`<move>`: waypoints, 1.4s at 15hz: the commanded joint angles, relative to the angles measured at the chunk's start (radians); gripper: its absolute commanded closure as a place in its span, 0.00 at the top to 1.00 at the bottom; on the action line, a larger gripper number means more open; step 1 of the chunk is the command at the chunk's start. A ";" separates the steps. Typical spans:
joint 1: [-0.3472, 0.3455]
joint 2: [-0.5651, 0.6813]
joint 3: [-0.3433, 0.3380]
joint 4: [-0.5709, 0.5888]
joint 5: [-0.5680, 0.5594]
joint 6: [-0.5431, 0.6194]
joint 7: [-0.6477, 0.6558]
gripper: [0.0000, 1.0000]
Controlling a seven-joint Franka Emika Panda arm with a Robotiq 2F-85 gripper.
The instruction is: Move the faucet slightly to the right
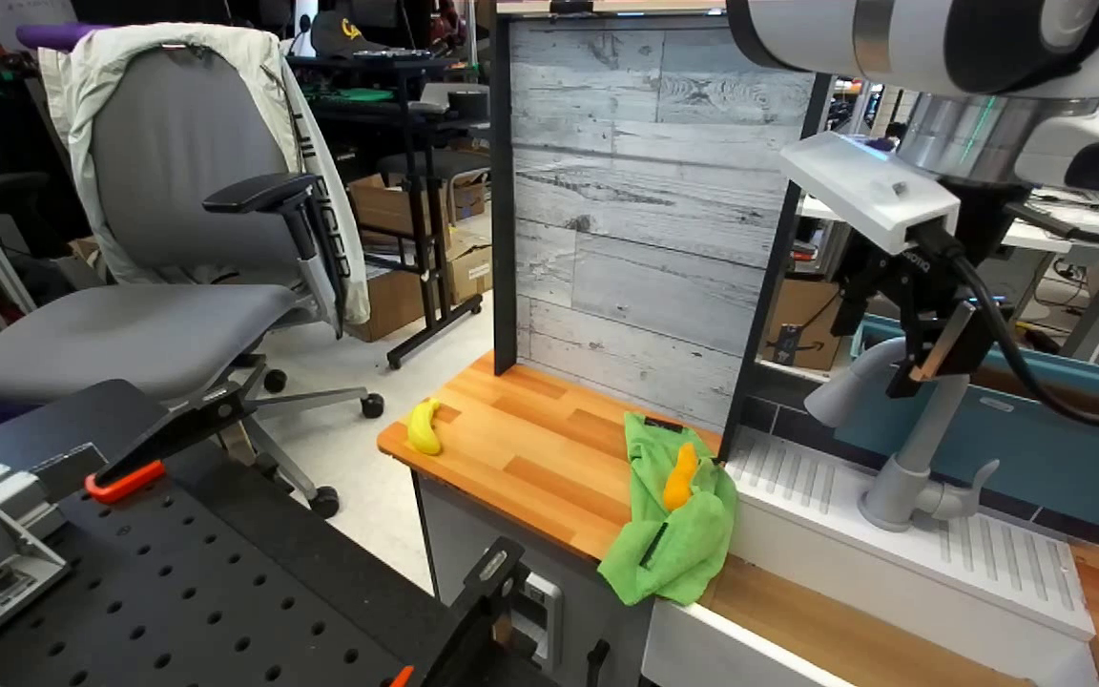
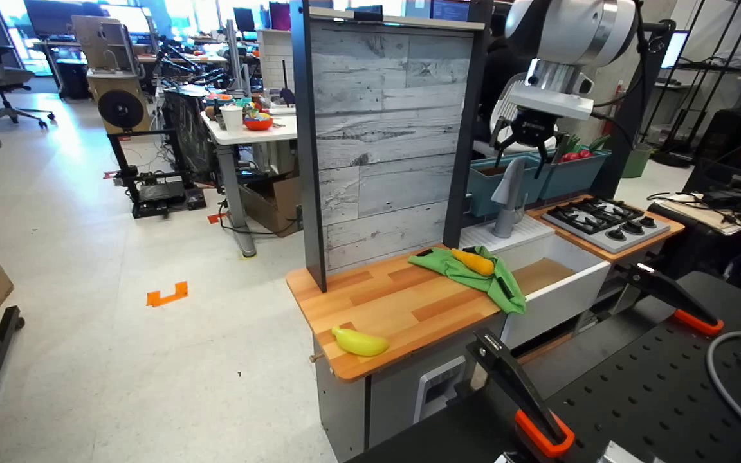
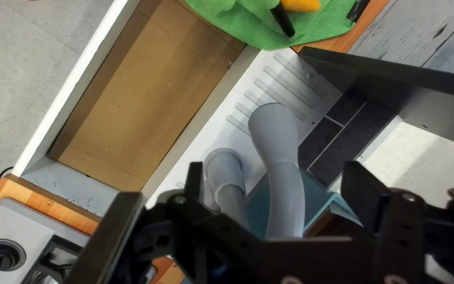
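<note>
My fingers are spread, the curved neck of the faucet between them, a gap showing on either side. In an exterior view, it stands on the white ledge, right of the green cloth.

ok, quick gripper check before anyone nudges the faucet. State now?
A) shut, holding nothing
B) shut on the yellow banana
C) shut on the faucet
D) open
D: in the wrist view the gripper has its fingers spread wide, with part of the faucet showing in the gap between them.
</note>
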 commanded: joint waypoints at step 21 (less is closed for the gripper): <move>-0.010 0.108 -0.027 0.105 -0.101 0.007 -0.178 0.06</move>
